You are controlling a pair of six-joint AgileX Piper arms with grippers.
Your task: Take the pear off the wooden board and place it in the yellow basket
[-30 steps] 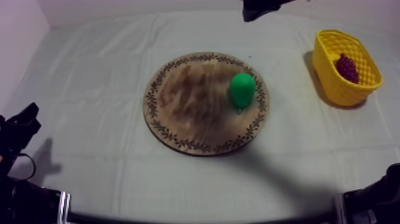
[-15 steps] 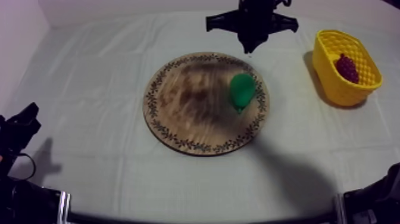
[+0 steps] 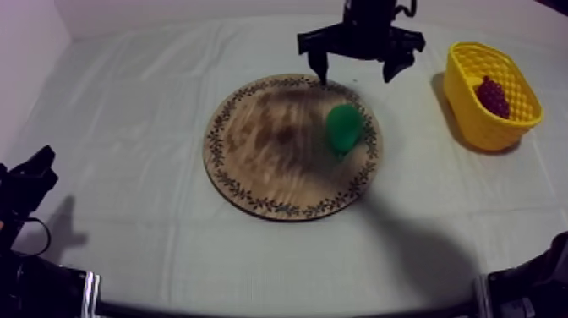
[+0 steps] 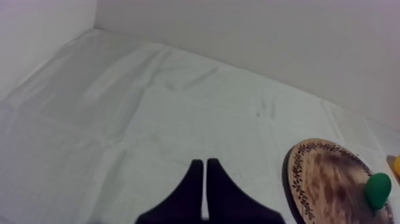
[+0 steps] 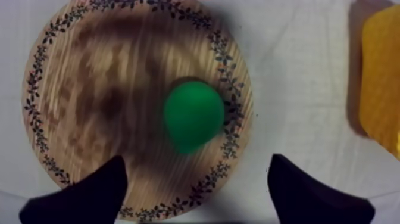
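**Task object.** The pear (image 3: 344, 127) stood on the board (image 3: 262, 144), close to the rim on the side facing the basket (image 3: 470, 127). The board lay at mid-table on the cloth (image 3: 127, 110). The basket stood well apart from the board at the table's right side, with grapes (image 3: 493, 95) inside it.

**Right arm.** The arm came in from the upper right. The right gripper (image 3: 356, 69) hung above the far edge of the board, beyond the pear. Its fingers were spread wide apart with nothing between them. One fingertip was over the board's far rim. The other was over bare cloth between the board and the basket. Both were apart from the pear.

In the right wrist view, the right gripper (image 5: 199, 193) looked straight down on the board (image 5: 89, 89). The pear (image 5: 193, 114) lay ahead of the gap between the two fingers (image 5: 89, 190), clear of each. It sat just inside the patterned rim, on the side toward the basket (image 5: 381, 89).

**Left arm.** The left gripper (image 3: 30, 178) sat low at the table's left edge, well apart from the board. In the left wrist view, the left gripper (image 4: 205, 179) had its fingers together as a narrow wedge, holding nothing, over bare cloth. The board (image 4: 327, 179) and the pear (image 4: 378, 189) lay farther off, to one side of it.
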